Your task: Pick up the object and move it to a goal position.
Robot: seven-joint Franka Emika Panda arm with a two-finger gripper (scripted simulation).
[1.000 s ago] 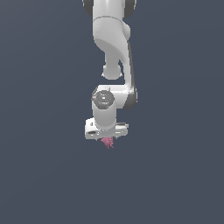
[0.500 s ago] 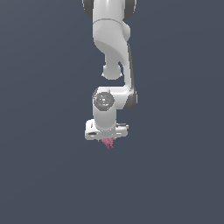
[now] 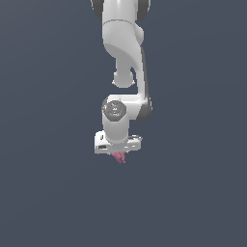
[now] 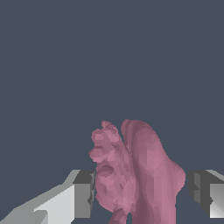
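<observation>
The object [image 3: 119,157] is a small pink-magenta jagged lump that hangs just under the white gripper head in the exterior view. The gripper [image 3: 118,153] points downward from the arm and is shut on the object. In the wrist view the object [image 4: 140,175] fills the space between the two fingers [image 4: 83,194]. One grey pad presses its side. The other pad [image 4: 200,192] sits very close to the opposite side. The fingertips themselves are hidden behind the head in the exterior view.
The white arm [image 3: 126,53] rises straight above the gripper to the top edge of the exterior view. Everything around it is a plain dark grey-blue surface with no other objects or edges showing.
</observation>
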